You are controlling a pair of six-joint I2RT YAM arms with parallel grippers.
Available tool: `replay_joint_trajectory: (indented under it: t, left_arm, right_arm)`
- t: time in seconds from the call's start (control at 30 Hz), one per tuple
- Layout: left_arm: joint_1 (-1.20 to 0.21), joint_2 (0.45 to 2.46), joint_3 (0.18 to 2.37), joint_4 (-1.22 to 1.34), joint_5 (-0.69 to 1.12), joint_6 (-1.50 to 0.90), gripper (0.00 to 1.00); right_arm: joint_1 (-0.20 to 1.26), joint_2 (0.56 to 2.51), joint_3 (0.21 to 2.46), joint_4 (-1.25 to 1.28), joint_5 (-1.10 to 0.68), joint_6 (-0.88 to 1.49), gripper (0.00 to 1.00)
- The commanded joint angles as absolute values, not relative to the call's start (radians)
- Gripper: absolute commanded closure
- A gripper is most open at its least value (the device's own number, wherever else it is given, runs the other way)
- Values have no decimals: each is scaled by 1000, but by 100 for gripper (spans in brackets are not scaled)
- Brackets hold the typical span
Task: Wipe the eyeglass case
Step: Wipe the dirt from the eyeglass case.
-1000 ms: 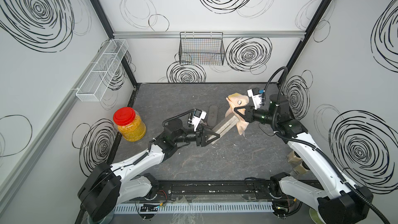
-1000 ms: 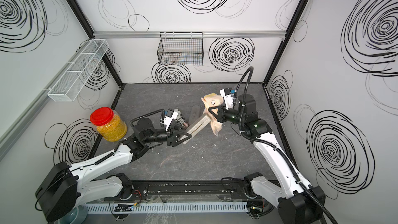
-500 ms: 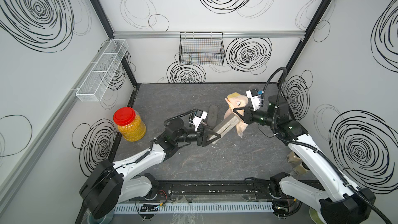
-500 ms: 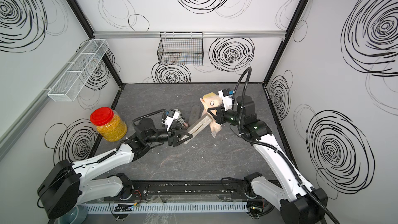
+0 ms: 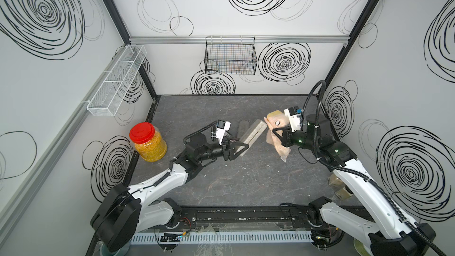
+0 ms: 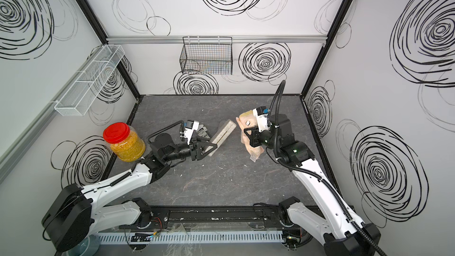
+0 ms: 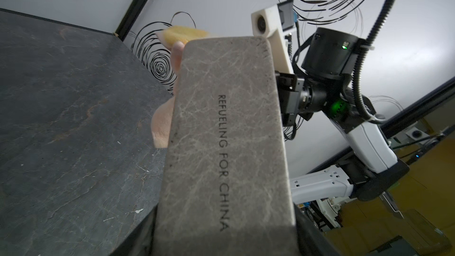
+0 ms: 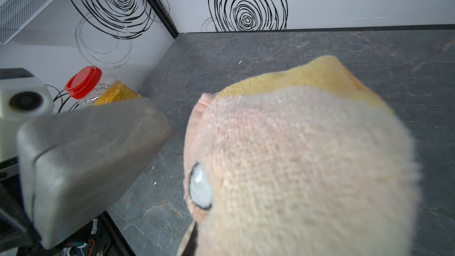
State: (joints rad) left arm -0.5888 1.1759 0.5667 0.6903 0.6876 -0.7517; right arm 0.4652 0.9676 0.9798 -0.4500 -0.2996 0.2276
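A red-lidded jar (image 5: 147, 141) full of yellow grains stands at the left edge of the tabletop (image 5: 246, 181). The left fingers (image 5: 243, 147) pinch one end of the eyeglass case (image 5: 253, 134), held tilted above the tabletop; the right fingers (image 5: 275, 132) clamp a peach plush toy (image 5: 280, 152) just beside its far end. Only the left wrist view shows the case's lettering; the right wrist view and both top views show the gap between case and toy
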Motion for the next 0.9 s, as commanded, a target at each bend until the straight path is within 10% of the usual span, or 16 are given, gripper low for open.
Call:
replay_joint_trajectory:
  t: [0.0,0.5,0.87]
  left_arm:
    - [-570,1171,591,744,662,-748,44]
    - [-510,1239,691,681,822,-912,44]
    - [-516,1236,779,357,859,-719,44]
  right_arm:
    - [539,946,952,-499,-219,183,95]
    - [981,1082,1013,-504,67,146,97]
    - [773,1068,1047,-466,215,127,98]
